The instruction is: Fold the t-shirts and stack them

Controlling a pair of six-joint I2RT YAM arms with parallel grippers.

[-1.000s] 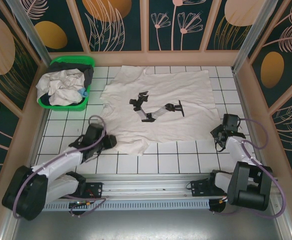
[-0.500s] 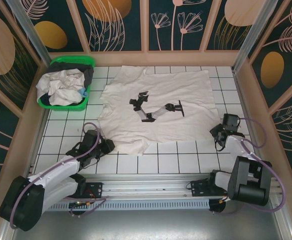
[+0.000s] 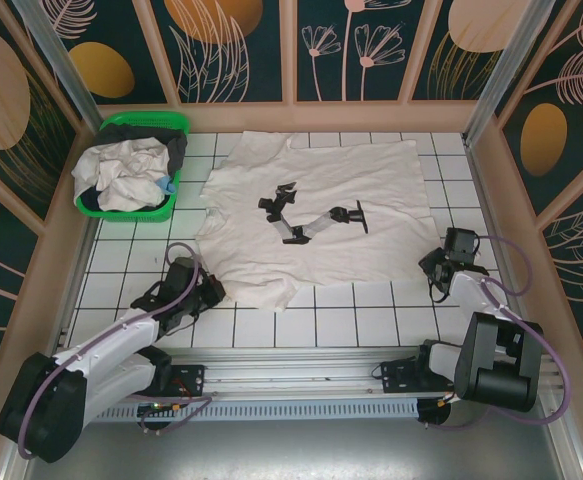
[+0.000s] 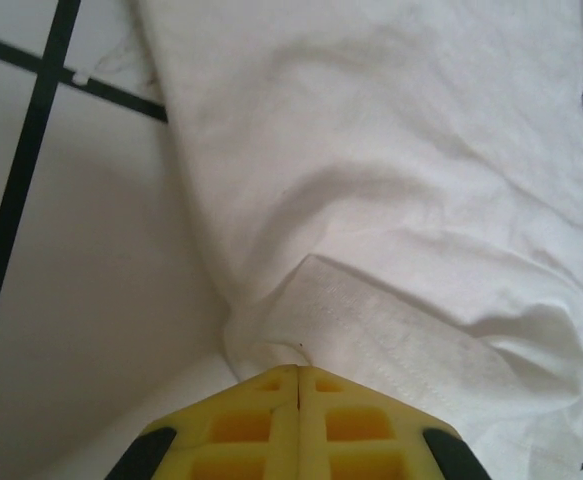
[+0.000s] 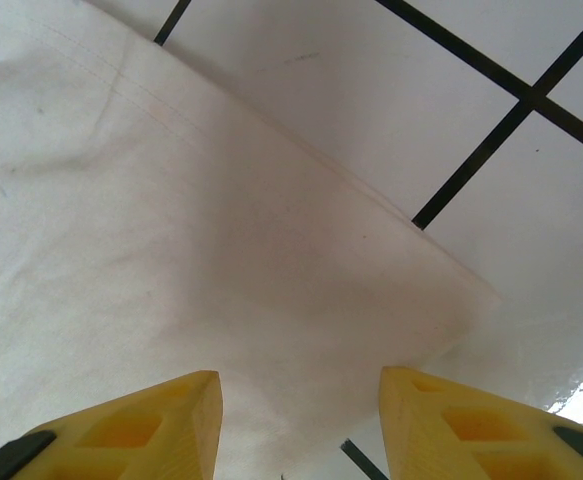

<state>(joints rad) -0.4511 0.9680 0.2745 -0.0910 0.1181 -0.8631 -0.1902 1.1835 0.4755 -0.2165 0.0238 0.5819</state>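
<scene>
Off-white cotton: the printed t-shirt (image 3: 371, 180) lies spread flat at the centre of the overhead view, on the tiled table (image 3: 351, 325); a green basket (image 3: 119, 124) of crumpled clothes (image 3: 121, 178) stands upper left; the left gripper (image 3: 209, 290) sits at the shirt's lower-left edge, the right gripper (image 3: 439, 268) at its lower-right corner. Left wrist view: yellow fingers (image 4: 261, 400) clenched together at bottom centre, empty at the edge of the shirt. Right wrist view: fingers (image 5: 171, 410) parted, released; the shirt's corner lies between them.
</scene>
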